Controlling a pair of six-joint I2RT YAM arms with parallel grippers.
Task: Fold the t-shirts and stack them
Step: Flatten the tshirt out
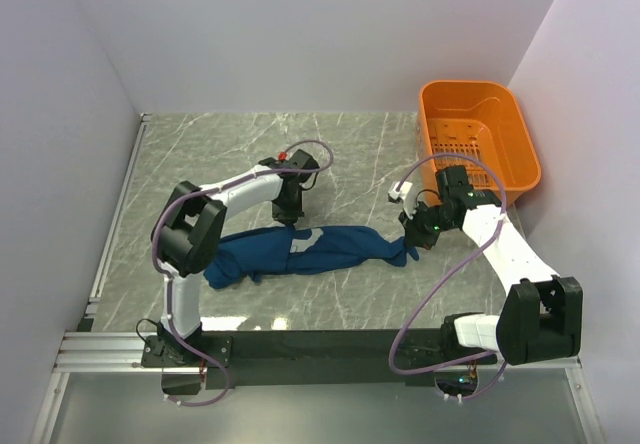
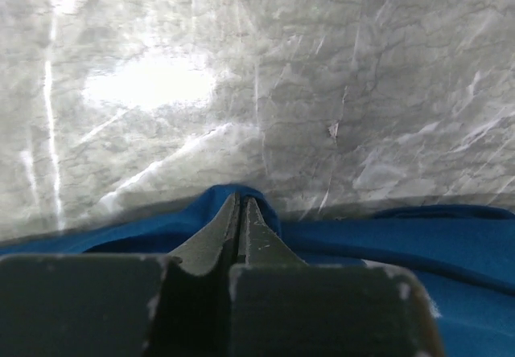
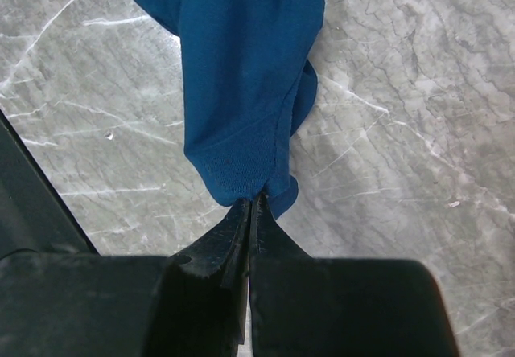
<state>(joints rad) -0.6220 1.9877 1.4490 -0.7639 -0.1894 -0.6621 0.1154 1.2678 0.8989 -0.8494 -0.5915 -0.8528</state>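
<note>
One dark navy-blue cotton t-shirt point(image 1: 320, 248), bunched into a long wrinkled rope, is being held on the grey veined table point(image 1: 350, 154), pinched mid-edge by the closed left gripper point(image 2: 241, 206) and at its end by the closed right gripper point(image 3: 250, 206).

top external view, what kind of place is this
Probably a robot lab test cell: plain white walls box in a marble-patterned table, two arms are bolted to a rail at its near edge, and the props are one blue t-shirt and an orange basket.
</note>
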